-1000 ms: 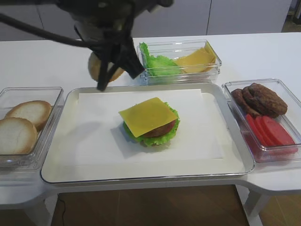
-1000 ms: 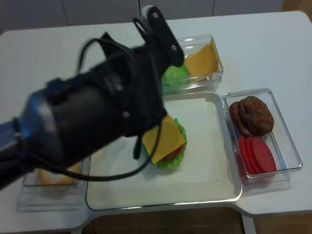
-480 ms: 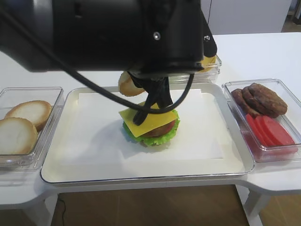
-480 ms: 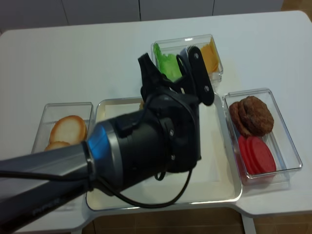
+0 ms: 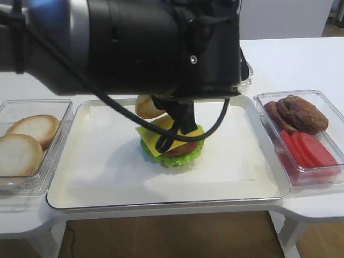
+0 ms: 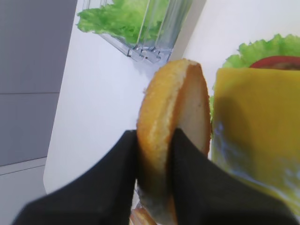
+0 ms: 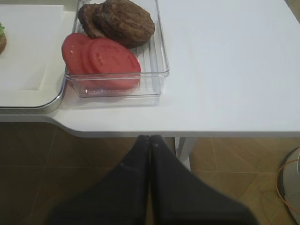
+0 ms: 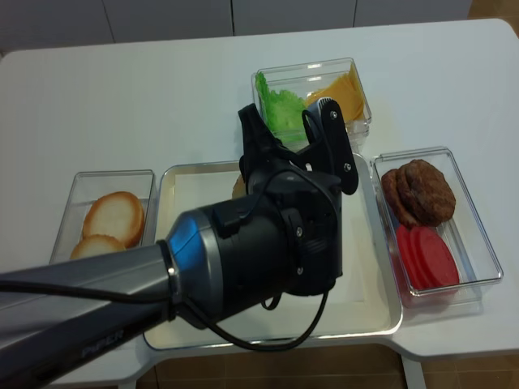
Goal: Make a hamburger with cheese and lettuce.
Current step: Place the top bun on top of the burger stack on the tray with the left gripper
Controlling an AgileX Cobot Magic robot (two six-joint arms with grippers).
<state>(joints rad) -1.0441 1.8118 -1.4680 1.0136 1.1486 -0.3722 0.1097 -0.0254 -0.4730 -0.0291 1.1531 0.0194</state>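
- On the white sheet in the middle of the metal tray [image 5: 64, 177] sits the hamburger [image 5: 172, 146] so far: ruffled lettuce [image 5: 180, 159] at the bottom, a brown patty with a red slice showing at its edge, and the yellow cheese [image 5: 153, 143] square on top with its corners sticking out.
- Just above the far-left part of that stack, the left gripper [image 6: 154, 154] is clenched on a bun piece [image 6: 174, 136], one finger on the golden crust and one on the pale cut face.
- The bun piece stands on edge between the fingers, not flat; in the front view it shows as a tan disc at the far-left edge of the cheese, and whether it touches the cheese cannot be told.
- The left arm's black body fills much of both high views and hides the centre of the tray from above.
- At the left, a clear bin [image 5: 59, 110] holds two pale bun halves [image 5: 24, 145].
- At the far side of the tray, a clear bin [image 8: 357, 121] holds spare lettuce leaves and cheese slices.
- At the right, a clear bin [image 7: 159, 56] holds dark patties [image 7: 119, 21] at its far end and red tomato slices [image 7: 103, 58] at its near end.
- The right gripper [image 7: 150, 140] hangs off the near edge of the white table [image 7: 225, 70], over the floor, fingers pressed together and holding nothing.
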